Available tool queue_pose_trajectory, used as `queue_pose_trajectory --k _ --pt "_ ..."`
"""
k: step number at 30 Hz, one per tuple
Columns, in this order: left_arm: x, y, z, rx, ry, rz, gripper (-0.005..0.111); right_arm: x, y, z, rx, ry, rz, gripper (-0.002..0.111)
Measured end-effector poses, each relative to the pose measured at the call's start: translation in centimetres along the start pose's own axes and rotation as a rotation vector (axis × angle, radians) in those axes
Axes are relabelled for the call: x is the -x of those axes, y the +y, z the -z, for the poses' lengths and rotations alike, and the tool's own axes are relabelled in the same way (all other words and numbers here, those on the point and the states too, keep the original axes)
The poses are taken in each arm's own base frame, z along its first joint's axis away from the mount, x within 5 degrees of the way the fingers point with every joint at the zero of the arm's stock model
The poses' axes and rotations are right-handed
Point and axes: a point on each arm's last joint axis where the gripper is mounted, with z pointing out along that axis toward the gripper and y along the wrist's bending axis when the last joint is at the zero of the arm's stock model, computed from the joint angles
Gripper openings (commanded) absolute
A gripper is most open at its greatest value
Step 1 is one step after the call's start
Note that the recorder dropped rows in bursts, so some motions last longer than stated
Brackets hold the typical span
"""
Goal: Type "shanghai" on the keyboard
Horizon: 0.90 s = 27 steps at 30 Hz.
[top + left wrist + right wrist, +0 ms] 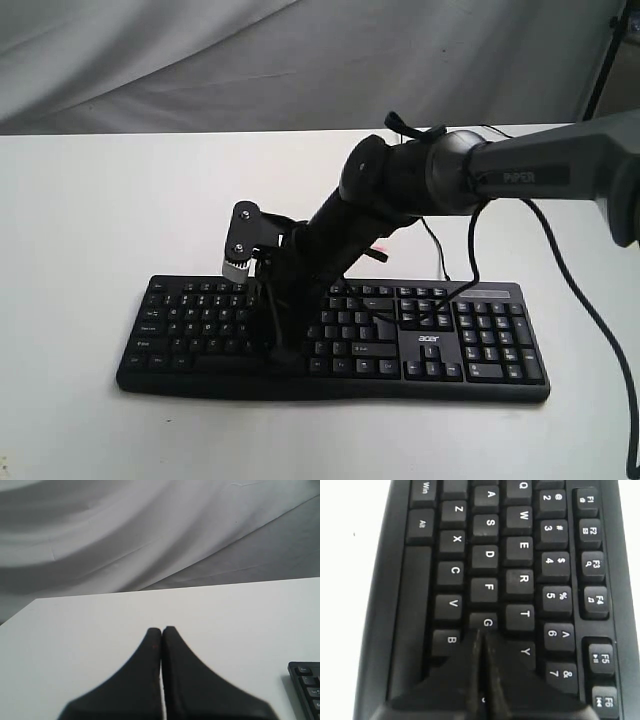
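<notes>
Keyboard (420,345) first: you have it lying flat on the white desk (90,220), toward the near edge in the exterior view, with the number pad on the right of that view and a thin black cable (438,250) leaving its far edge. Your right arm (520,170) reaches in from the right and angles down across the middle, so the right tool (283,352) stands on the letter block, left of the keyboard's centre. Its fingers are pressed together into a single point with nothing between them. In the right wrist view that point sits at the edge of the G key (487,622), between B (451,640) and Y (525,651); the key next to G is hidden under the fingers. You cannot tell whether the tip is pressing a key or only touching it. Your left tool (161,630) is also pressed together and empty, over bare desk, with one corner of the keyboard showing nearby. Grey cloth (300,60) hangs behind the desk.
</notes>
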Motion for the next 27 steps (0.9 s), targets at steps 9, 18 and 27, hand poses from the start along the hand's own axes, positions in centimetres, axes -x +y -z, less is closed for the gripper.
queue_pose_trajectory --k 9,18,27 --pt "0.0 0.0 0.0 0.0 0.0 0.0 0.001 0.9 0.2 1.2 -0.02 -0.018 0.014 0.0" --pt "0.0 0.0 0.0 0.0 0.0 0.0 0.001 2.1 0.6 2.6 -0.041 -0.054 0.017 0.0" --pt "0.0 0.0 0.0 0.0 0.0 0.0 0.001 3.8 1.7 1.7 -0.06 -0.094 0.01 0.0"
